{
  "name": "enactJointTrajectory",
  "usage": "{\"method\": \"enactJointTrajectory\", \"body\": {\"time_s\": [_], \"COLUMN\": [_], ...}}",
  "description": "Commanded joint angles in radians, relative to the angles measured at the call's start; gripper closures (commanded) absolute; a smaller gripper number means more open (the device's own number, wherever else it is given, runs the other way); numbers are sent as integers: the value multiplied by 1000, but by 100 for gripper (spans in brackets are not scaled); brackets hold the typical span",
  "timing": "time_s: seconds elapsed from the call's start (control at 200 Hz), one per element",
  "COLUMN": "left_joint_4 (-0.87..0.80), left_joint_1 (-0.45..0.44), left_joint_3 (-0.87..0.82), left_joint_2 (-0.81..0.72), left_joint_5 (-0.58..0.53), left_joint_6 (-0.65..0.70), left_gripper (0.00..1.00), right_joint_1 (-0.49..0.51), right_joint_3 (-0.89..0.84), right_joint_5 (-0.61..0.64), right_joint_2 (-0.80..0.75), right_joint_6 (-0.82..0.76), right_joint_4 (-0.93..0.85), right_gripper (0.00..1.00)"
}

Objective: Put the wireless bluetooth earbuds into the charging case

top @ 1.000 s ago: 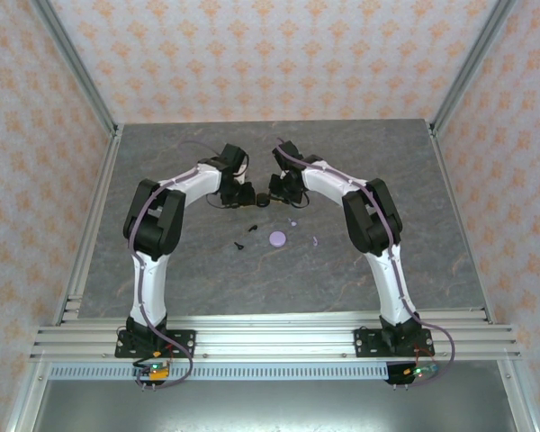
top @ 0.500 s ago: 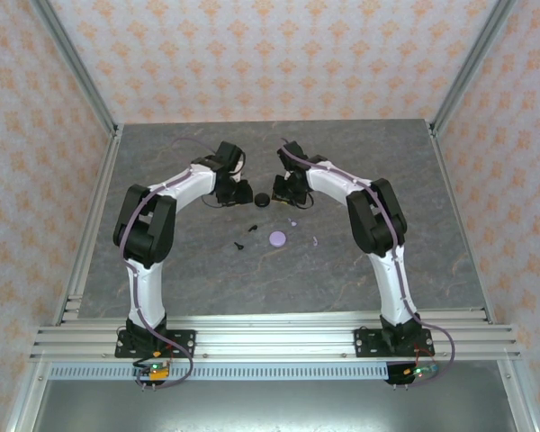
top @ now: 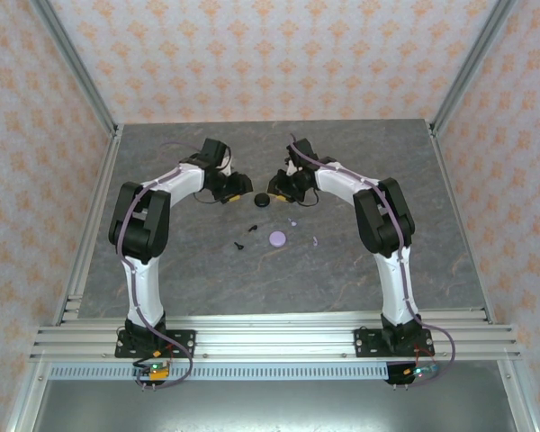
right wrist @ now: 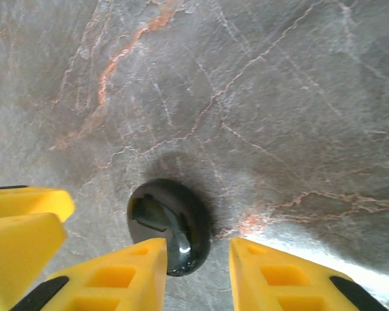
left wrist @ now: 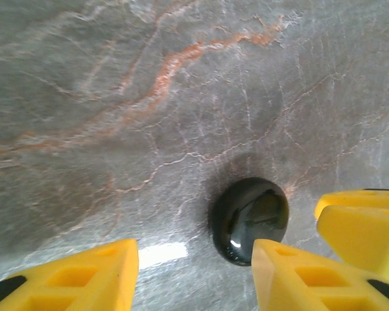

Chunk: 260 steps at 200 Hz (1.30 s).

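The black round case (top: 263,200) lies shut on the bench (top: 162,270), about midway between the left and right edges and rather closer to the far edge than the near one. The two arms reach in toward it from either side. The left end effector (top: 238,190) sits just to the left of the case and the right end effector (top: 282,184) just to its right, both low over the stone-patterned surface.

In the left wrist view the yellow fingers (left wrist: 84,275) stand well apart with bare bench between them. The glossy case rests just ahead of one finger's tip, off to the side of the gap, and nothing is gripped. A yellow finger of the other arm shows at the edge beyond the case.

In the right wrist view the fingers (right wrist: 292,278) are parted more narrowly, with part of the case showing in the gap. One fingertip overlaps the near rim of the case from the camera's angle. Whether it touches cannot be told, but the case is not held between the jaws.

The earbuds all lie loose on the bench, none in a case, toward the near edge from the black case. One black earbud (top: 251,227) and the other black earbud (top: 239,244) are left of the lavender round case (top: 277,238). One lavender earbud (top: 292,222) lies just beyond the lavender case, toward its right side. The other lavender earbud (top: 313,240) lies farther toward the right edge.
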Motion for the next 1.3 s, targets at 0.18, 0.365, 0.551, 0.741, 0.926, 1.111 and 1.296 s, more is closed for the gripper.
{"method": "enactJointTrajectory", "body": {"time_s": [0.18, 0.365, 0.551, 0.741, 0.926, 1.111, 1.296], "left_joint_4": [79, 108, 120, 143, 178, 205, 226], "left_joint_1": [-2, -4, -10, -18, -30, -40, -44], "left_joint_3": [-26, -40, -49, -47, -51, -59, -76], "left_joint_2": [43, 53, 61, 79, 92, 100, 94], "left_joint_5": [96, 124, 127, 148, 164, 172, 170], "left_joint_6": [-68, -86, -99, -118, -146, -167, -190], "left_gripper": [49, 48, 48, 49, 50, 53, 55], "right_joint_1": [0, 2, 1, -2, -4, -8, -13], "right_joint_3": [14, 19, 20, 15, 7, -14, -36], "right_joint_5": [-66, -84, -77, -90, -97, -104, -105], "right_joint_2": [13, 27, 38, 52, 57, 58, 57], "right_joint_6": [29, 29, 30, 39, 51, 66, 79], "right_joint_4": [31, 33, 26, 41, 57, 82, 101], "right_gripper": [69, 72, 72, 74, 76, 79, 82]}}
